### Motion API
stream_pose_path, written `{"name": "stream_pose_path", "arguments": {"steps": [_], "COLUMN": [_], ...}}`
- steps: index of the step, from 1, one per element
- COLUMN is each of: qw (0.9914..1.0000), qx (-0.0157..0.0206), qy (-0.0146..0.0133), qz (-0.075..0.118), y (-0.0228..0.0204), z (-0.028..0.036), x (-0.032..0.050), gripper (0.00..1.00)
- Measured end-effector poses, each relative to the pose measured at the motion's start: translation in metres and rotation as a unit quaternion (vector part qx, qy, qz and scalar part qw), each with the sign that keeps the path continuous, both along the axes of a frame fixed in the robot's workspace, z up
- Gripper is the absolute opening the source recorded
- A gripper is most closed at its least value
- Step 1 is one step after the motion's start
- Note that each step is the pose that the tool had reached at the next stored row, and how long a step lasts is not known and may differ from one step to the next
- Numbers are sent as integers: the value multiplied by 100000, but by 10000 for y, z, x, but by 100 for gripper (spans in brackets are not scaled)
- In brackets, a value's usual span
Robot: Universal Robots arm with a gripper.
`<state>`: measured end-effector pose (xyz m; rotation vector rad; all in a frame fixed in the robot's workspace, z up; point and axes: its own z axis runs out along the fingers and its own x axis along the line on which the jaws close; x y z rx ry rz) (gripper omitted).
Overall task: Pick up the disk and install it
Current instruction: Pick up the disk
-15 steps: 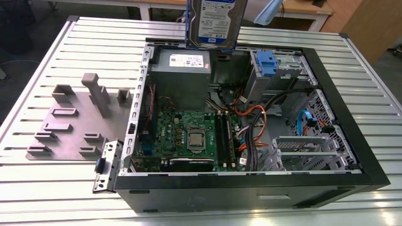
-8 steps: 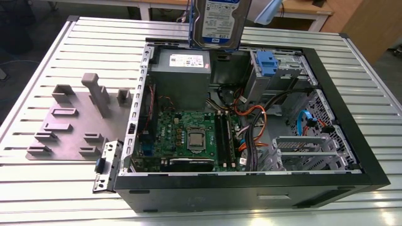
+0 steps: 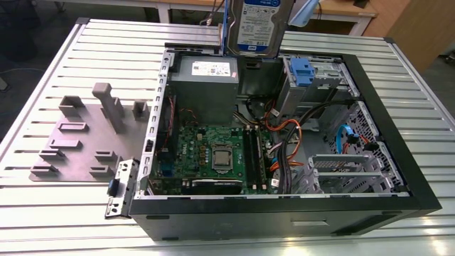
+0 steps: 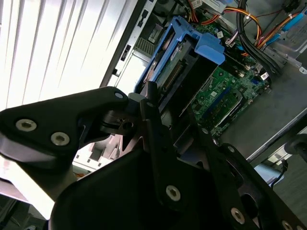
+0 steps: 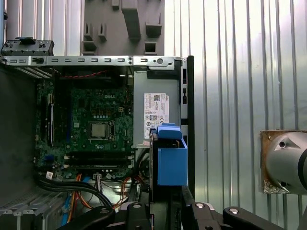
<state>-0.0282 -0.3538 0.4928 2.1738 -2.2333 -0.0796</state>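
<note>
A slatted aluminium worktop [image 3: 71,224] carries an open desktop computer case [image 3: 398,160] lying on its side. Behind it, the room offers a wooden desk [image 3: 341,10]. The jaws are clamped narrow on the disk [image 3: 259,26], which hangs upright in the air over the case's far rim, label facing the exterior camera. Below the jaws sit the grey power supply [image 3: 206,80] and the green motherboard [image 3: 213,154]. A drive bay with a blue tab [image 3: 302,72] lies off to one side of them. Well apart from the jaws, outside the case, a grey fixture plate [image 3: 78,144] with upright blocks rests on the slats.

The exterior view gives the disk's label. Both wrist views instead show its blue carrier [image 5: 171,163] edge-on between the black links. The second wrist view adds the disk's connector end [image 4: 184,52] and orange cables [image 4: 249,24] beyond the jaws.
</note>
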Motion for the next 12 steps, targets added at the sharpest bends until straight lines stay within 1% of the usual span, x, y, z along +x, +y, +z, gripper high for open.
{"name": "stream_pose_path", "arguments": {"steps": [11,12], "qw": [100000,100000], "qx": [1,-3], "qy": [-1,1], "qz": [1,-3], "y": [0,0], "z": [-1,-8], "x": [3,19], "gripper": [35,35]}}
